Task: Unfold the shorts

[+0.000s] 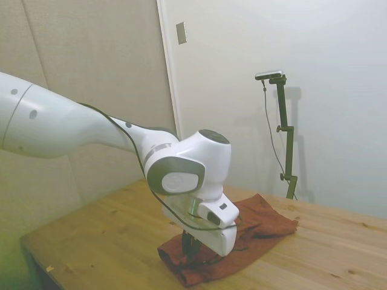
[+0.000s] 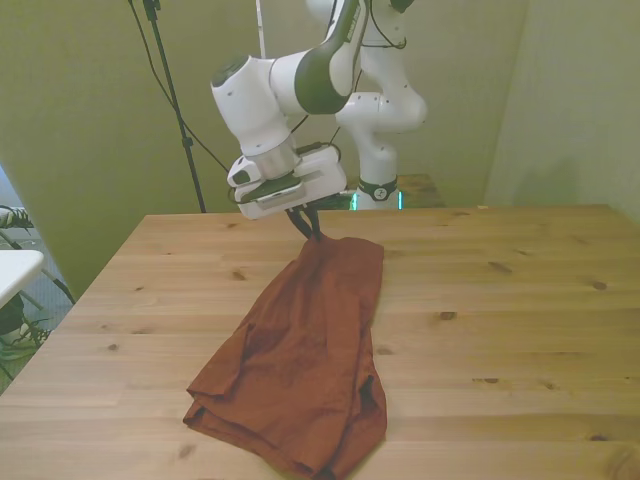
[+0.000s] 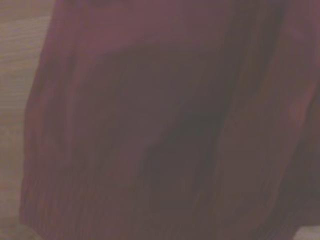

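My arm's dark two-finger gripper (image 2: 311,229) is pinched on the far edge of the rust-brown soft fabric shorts (image 2: 300,350), whose near end lies folded in layers on the pale wooden table (image 2: 520,300), toward the front view's left of centre. From here I judge the thin pinch could slip, or drag the whole bundle instead of opening it, since the layers cling together. The wrist view is only blurred cloth. I can read no brand or writing.
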You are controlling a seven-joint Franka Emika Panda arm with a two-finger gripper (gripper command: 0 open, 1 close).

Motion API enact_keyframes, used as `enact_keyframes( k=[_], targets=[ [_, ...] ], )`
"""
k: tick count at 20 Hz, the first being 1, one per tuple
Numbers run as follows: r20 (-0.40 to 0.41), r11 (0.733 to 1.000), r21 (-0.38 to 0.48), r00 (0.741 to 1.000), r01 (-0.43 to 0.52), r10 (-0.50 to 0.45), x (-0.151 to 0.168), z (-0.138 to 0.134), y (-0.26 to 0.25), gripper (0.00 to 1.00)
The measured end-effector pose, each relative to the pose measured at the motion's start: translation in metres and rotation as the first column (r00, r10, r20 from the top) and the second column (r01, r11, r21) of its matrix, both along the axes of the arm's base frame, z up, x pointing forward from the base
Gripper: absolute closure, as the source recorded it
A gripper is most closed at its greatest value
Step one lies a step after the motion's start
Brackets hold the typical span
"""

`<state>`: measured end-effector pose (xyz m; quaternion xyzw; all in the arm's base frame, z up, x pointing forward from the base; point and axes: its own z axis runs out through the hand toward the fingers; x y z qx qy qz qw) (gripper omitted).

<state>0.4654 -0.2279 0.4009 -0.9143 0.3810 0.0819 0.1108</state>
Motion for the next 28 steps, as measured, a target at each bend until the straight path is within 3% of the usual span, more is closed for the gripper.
enact_keyframes(
  k=[7,14,23,28],
  targets=[
    [0.014,0.990,-0.075,0.993,-0.119,0.121,0.006,0.028,0.038,1.00],
    [0.035,0.954,-0.171,0.966,-0.247,0.256,0.047,0.060,0.117,1.00],
    [0.032,0.905,-0.228,0.926,-0.360,0.376,0.099,0.064,0.205,1.00],
    [0.006,0.873,-0.219,0.894,-0.436,0.448,0.112,0.045,0.256,1.00]
  ],
)
